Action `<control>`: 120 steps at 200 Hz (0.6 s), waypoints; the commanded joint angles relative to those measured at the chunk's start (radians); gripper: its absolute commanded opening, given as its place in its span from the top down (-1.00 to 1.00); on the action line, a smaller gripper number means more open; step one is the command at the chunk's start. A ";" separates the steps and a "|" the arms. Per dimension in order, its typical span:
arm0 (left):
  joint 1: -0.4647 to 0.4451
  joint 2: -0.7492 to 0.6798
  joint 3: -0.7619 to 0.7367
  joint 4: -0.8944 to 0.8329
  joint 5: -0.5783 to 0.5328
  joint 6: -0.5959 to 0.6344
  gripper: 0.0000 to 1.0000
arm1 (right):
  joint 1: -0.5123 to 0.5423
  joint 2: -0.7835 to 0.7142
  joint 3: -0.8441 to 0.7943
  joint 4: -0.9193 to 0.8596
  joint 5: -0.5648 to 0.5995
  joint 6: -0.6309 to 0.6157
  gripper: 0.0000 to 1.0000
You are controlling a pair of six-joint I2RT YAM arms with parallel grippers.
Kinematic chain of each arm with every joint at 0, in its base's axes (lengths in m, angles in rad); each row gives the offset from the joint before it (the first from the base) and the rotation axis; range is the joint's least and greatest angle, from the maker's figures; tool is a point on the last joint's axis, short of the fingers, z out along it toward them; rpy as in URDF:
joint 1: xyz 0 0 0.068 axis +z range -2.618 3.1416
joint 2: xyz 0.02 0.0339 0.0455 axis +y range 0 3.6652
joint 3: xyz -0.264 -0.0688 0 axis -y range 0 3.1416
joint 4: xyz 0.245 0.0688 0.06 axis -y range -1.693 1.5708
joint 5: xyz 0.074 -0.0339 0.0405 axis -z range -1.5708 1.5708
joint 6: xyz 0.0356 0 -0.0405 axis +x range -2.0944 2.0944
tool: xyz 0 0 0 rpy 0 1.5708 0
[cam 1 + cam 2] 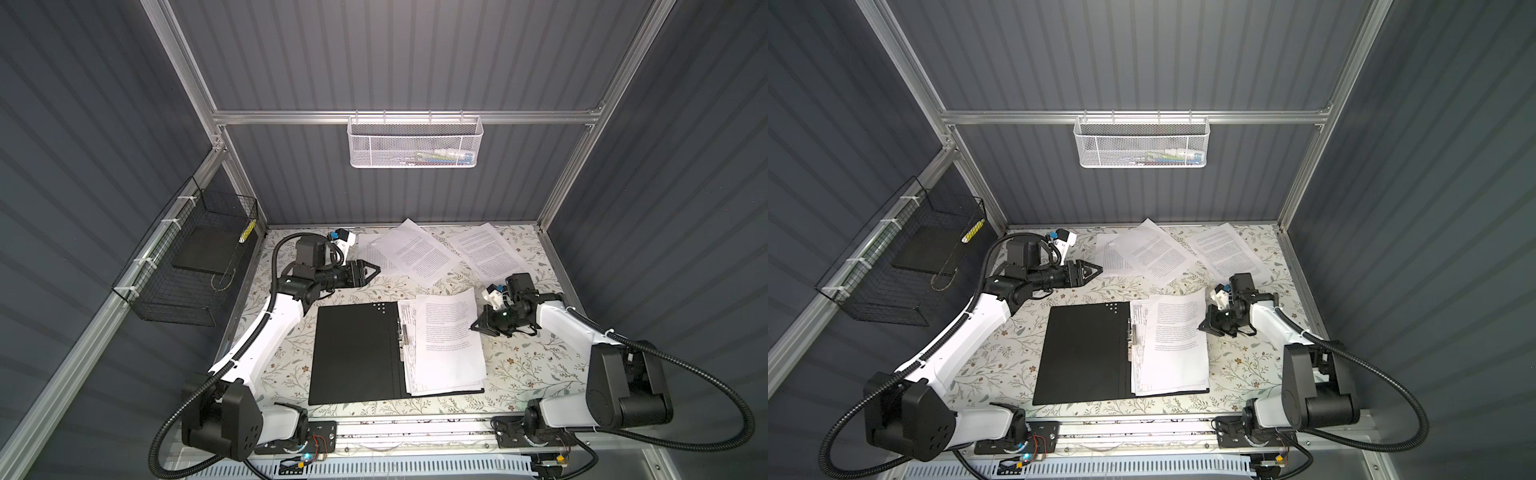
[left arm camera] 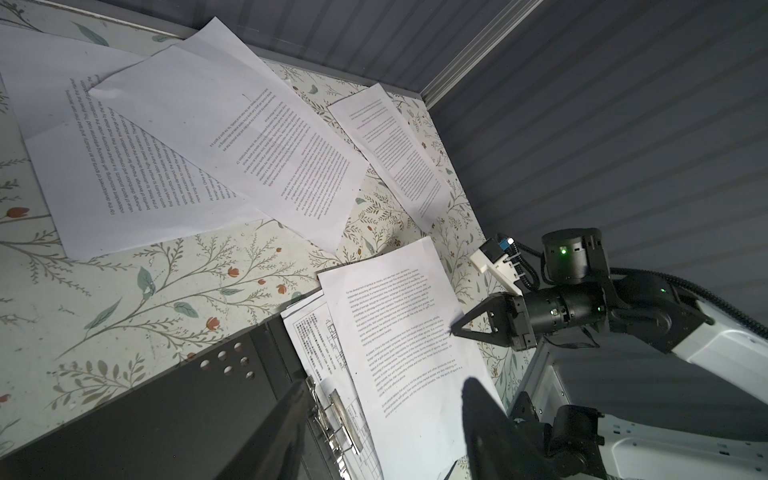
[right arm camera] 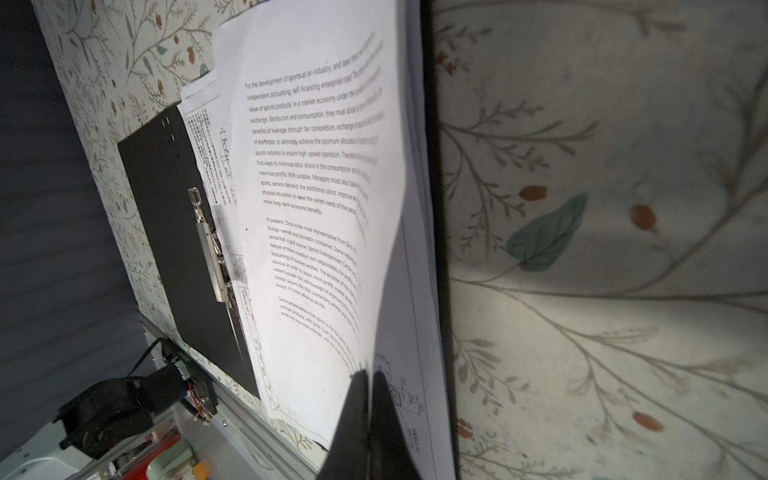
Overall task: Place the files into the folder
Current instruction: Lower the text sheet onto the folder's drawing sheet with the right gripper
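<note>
My right tool (image 1: 473, 328) pinches the top white printed paper sheet (image 1: 446, 332) on the open black flat folder (image 1: 353, 353); my left tool (image 1: 376, 270) hovers released, far left.

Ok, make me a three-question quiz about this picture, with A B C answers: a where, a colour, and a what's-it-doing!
1. Where on the table does the open folder lie? A. the middle B. the far back corner C. hanging off the front edge
2. What colour is the folder's inside? A. red B. blue C. black
3. What is the right gripper doing? A. hanging wide open B. pinching the top sheet C. resting on bare table

1 A, table shows all around it; 2 C, its bare half looks black; 3 B, the right wrist view shows it shut on the sheet's edge.
</note>
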 commanded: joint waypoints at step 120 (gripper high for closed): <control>-0.003 -0.020 -0.020 0.008 0.037 0.011 -0.26 | 0.122 0.142 0.120 -0.071 0.091 -0.158 1.00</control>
